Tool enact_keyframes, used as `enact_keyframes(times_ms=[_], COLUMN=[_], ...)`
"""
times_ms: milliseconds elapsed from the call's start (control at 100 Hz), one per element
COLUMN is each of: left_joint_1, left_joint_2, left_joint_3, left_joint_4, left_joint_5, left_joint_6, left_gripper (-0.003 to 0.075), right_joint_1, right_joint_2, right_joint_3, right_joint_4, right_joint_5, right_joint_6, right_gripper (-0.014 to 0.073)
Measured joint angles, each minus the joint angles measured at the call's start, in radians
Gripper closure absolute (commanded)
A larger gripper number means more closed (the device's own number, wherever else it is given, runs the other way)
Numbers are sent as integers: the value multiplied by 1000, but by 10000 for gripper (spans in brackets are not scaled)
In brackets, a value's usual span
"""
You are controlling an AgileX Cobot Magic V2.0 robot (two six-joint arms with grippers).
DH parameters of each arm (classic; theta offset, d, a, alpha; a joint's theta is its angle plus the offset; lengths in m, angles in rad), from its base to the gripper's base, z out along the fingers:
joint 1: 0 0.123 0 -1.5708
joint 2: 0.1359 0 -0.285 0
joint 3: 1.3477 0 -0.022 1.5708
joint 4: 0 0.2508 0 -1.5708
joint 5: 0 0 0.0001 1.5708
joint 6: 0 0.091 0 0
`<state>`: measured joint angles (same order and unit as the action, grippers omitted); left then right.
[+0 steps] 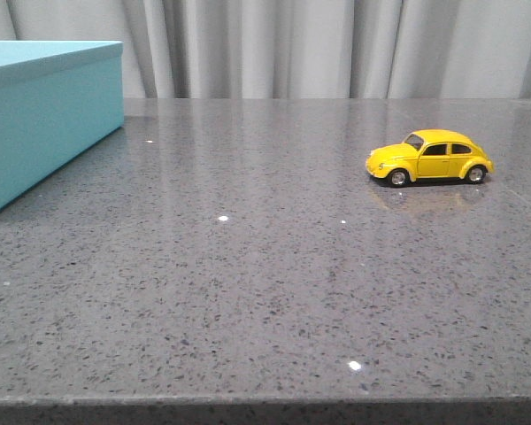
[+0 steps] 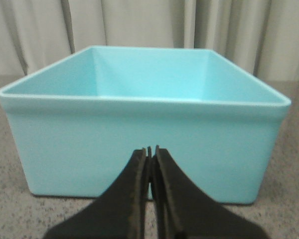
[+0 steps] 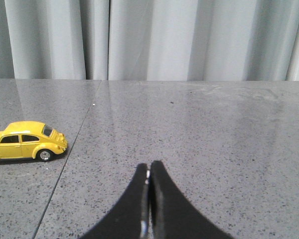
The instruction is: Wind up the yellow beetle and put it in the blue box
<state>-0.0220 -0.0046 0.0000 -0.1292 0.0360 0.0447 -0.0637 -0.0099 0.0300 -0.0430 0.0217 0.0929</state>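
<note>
I see the blue box lidless, hollow bare; the yellow beetle sits well apart on open table. Left gripper and right gripper are pinched closed, holding nothing.

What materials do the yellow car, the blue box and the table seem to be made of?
Yellow beetle: glossy painted metal or plastic; it shines. Blue box: matte, smooth, rounded rim, probably plastic. Table: polished speckled grey stone or imitation; it mirrors the car.

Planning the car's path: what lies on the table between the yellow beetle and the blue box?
Nothing: the front view shows only bare grey table between the yellow beetle and the blue box.
</note>
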Motion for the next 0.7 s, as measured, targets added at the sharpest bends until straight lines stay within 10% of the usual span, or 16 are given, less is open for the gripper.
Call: enact_keyframes(times_ms=[700], left_joint_1=[0], left_joint_2=[253], left_joint_3=[-301], left_joint_4=[0], left_joint_5=[32], left_joint_6=[0], left_gripper=[739], right_joint_1=[0], right_joint_2=[217], right_joint_3=[-351], right_joint_4=[0], right_joint_5=[359], right_joint_6=[0], right_gripper=[654])
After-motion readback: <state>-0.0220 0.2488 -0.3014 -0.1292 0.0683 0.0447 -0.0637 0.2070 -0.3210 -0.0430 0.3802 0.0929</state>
